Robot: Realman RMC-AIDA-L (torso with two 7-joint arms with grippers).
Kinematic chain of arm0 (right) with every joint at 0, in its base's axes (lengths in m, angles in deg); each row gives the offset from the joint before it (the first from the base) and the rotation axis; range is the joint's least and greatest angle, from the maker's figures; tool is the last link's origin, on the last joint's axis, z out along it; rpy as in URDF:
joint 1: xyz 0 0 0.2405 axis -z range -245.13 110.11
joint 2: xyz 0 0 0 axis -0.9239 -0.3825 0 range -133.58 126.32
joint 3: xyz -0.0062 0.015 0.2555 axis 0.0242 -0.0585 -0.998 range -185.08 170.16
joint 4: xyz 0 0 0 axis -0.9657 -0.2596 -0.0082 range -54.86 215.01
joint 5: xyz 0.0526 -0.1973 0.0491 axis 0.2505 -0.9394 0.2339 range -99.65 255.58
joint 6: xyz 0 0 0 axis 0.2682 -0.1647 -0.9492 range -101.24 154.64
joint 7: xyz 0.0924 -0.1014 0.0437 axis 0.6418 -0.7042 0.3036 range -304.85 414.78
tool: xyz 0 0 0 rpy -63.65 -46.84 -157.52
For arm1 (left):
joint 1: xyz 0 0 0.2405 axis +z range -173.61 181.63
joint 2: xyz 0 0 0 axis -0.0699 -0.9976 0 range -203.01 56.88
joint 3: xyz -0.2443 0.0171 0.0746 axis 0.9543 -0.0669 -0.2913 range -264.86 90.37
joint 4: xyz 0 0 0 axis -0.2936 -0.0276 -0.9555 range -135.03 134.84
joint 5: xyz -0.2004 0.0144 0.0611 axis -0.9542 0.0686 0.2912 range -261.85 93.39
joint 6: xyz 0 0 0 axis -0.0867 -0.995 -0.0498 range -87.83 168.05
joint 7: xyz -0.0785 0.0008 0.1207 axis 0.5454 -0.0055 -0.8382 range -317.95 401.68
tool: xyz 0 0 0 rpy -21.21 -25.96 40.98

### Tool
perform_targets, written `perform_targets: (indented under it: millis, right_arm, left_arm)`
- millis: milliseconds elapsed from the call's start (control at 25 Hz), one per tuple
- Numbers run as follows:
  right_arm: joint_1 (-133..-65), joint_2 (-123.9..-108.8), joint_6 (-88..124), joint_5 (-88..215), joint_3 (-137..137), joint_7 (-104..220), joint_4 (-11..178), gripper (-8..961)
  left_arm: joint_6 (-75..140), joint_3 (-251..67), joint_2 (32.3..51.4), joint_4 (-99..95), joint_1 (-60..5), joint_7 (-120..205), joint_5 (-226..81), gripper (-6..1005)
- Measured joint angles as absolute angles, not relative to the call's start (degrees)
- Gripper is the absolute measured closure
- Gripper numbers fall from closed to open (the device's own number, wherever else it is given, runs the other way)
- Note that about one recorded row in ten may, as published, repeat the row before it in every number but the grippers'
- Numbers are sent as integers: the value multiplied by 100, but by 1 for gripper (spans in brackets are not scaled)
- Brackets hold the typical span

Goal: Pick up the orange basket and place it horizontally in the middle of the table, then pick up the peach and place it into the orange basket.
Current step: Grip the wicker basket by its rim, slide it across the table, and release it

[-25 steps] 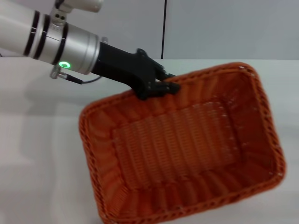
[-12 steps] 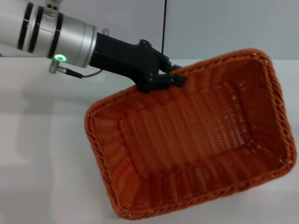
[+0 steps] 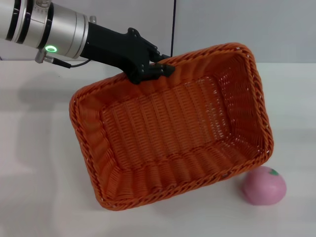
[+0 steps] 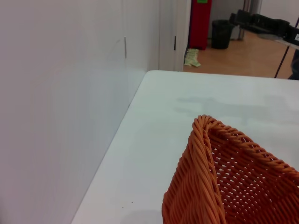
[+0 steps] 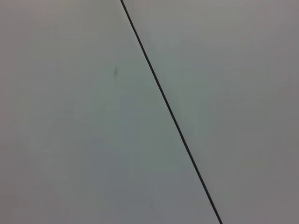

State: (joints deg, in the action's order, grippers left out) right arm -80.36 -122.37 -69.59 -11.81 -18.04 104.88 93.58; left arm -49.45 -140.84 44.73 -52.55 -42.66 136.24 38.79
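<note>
The orange basket point(image 3: 173, 123) hangs tilted over the white table point(image 3: 34, 163), its open side facing the head camera. My left gripper point(image 3: 157, 68) is shut on the braided rim of its far long side. One corner of the basket point(image 4: 219, 186) also shows in the left wrist view. The peach point(image 3: 264, 185), pale pink with a small green leaf, lies on the table just off the basket's near right corner. My right gripper shows at the upper right of the left wrist view; its wrist camera shows only a grey wall.
A grey wall with a dark vertical seam point(image 3: 173, 29) runs behind the table. The table's far edge point(image 4: 154, 74) meets a white wall on one side. Bare tabletop lies to the left of the basket.
The left arm has carried the basket left and away from the camera, with its tilt changed. The peach, hidden under the basket before, now shows at the lower right.
</note>
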Motion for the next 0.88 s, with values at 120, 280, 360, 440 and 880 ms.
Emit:
perform_targets:
  millis: [120, 280, 360, 440, 880]
  right_arm:
    - [-8054, -12237, -6939, -1224, -1805, 10486, 9342, 353]
    - [-8067, -12237, -6936, -1232, -1807, 10416, 9275, 353]
    - [-8069, -12237, -6935, -1235, -1808, 10388, 9245, 353]
    - [-8069, -12237, -6935, -1249, -1809, 10377, 9240, 353]
    - [-8069, -12237, -6913, -1315, -1810, 10367, 9238, 352]
  left_arm:
    - [-4847, -14114, 4471, -5250, -4306, 13548, 3970, 831]
    - [-4826, -14156, 4485, -5202, -4346, 13543, 4040, 830]
    - [-4710, -14304, 4519, -5036, -4422, 13527, 4138, 830]
    - [-4479, -14478, 4536, -4689, -4505, 13454, 4102, 830]
    - [-3931, -14773, 4576, -4426, -4609, 13453, 4043, 831]
